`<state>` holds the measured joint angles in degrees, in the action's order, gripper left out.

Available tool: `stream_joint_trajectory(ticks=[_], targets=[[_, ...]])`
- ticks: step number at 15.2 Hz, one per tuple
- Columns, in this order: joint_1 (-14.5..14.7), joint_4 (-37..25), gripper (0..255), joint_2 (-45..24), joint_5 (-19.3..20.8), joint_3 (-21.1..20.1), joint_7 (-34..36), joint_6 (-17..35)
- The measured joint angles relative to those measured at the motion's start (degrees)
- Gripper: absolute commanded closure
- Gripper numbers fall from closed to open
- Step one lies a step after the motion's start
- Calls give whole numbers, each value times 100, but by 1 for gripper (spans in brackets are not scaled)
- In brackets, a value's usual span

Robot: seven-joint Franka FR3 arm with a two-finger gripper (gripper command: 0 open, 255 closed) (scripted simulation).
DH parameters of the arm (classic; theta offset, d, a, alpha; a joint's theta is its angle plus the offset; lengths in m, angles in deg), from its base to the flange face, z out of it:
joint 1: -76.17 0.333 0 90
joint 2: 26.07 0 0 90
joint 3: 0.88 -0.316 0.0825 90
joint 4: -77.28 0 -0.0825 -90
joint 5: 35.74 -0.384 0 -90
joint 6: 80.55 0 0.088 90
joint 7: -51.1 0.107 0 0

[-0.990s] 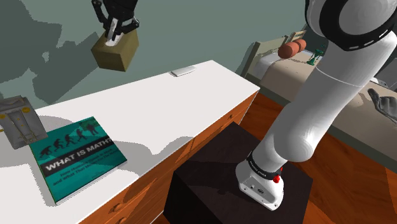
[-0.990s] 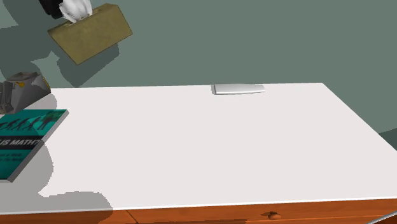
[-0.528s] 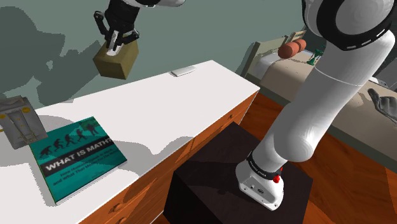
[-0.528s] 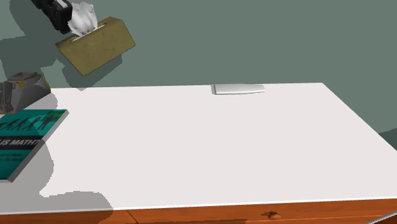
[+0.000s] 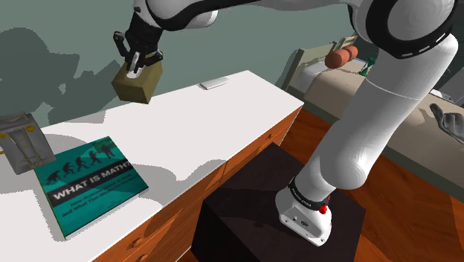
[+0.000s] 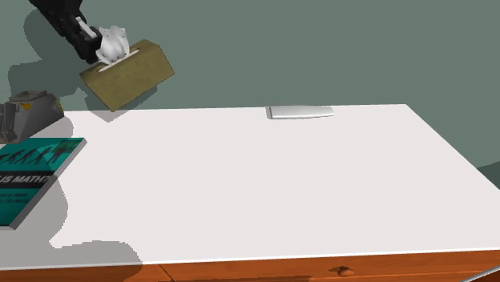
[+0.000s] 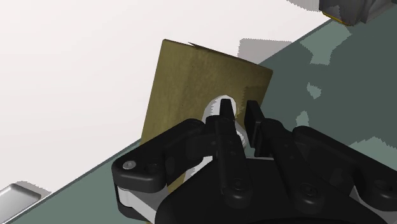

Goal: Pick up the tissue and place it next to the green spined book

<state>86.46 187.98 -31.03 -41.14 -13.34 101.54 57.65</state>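
Note:
An olive-brown tissue box hangs tilted just above the white desk's back edge, a white tissue sticking out of its top slot. My black gripper is shut on that tissue tuft and carries the box by it. The green-spined book, teal cover reading "WHAT IS MATH", lies flat near the desk's front, toward the shoulder view's left, well away from the box.
A grey metal device stands behind the book. A small flat grey slab lies at the desk's back edge. The white desk top stretches between them. A bed stands beyond the arm.
The gripper has come down with the tissue box, from high over the desk to just above its back edge, drifting slightly toward the shoulder view's right.

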Motion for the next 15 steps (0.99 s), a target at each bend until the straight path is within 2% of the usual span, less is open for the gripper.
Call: stream_joint_trajectory(ticks=[15], targets=[[31,598,255,-479,41,0,-47,1069]])
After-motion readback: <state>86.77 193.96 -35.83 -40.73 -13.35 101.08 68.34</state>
